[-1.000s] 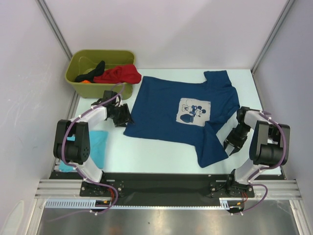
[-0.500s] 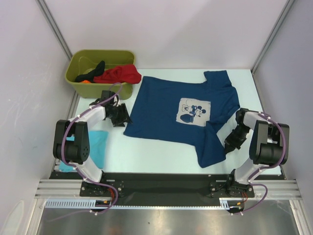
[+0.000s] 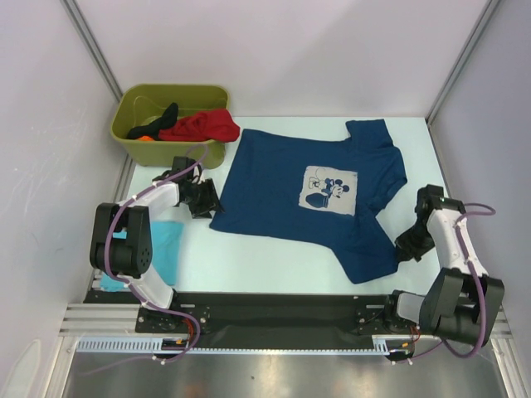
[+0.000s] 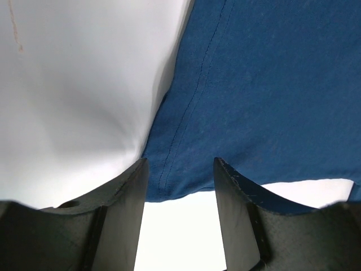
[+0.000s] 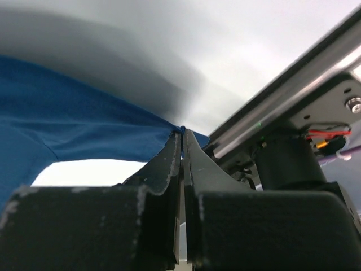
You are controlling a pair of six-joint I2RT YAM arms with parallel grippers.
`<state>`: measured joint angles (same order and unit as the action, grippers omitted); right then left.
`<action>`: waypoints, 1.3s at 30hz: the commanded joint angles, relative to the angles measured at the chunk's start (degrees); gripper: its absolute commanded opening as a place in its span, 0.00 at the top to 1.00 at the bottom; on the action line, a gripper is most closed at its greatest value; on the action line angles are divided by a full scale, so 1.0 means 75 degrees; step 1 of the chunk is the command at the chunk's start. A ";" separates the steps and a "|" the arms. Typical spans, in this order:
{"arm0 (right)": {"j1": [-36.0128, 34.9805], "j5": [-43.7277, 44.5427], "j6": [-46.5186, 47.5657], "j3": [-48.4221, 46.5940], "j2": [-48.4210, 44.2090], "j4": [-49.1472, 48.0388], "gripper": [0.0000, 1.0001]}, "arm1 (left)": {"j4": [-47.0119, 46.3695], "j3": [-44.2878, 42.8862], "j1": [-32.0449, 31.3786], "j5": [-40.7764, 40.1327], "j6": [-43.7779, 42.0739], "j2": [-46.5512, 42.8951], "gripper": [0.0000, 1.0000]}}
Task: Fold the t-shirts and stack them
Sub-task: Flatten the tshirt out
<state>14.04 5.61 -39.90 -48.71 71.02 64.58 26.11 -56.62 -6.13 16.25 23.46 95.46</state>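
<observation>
As it stands, right gripper: fingers pressed together on a thin edge of the navy t-shirt, at its near-right corner, likely a sleeve. The bite looks shallow, so any tug could pop the cloth out and drop that corner in a crease.
Turquoise t-shirt: lies near left on the table, partly hidden by the left arm. A low arm sweep could drag it out of shape.
Left gripper: fingers apart, straddling the navy shirt's near-left hem corner, nothing clamped. Closing too high misses the cloth. Too low scrapes the table or catches one layer only.
Navy t-shirt: spread mid-table, print up, near-right part rumpled. With one corner held and one free, an uneven lift would skew the fold.
Bin: far left, just beyond the left gripper. Red t-shirt hangs over its rim, black t-shirt inside. A wide left-arm swing could snag the red one.
</observation>
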 commanded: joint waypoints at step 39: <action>-0.2154 -0.0854 -0.0109 -0.1403 -0.3272 0.2138 0.57 | 0.0093 -0.0150 0.0067 -0.0057 -0.0304 -0.0271 0.44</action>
<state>-1.78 1.13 -47.66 -55.24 46.39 76.60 26.28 -56.62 -6.13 16.23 22.85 95.46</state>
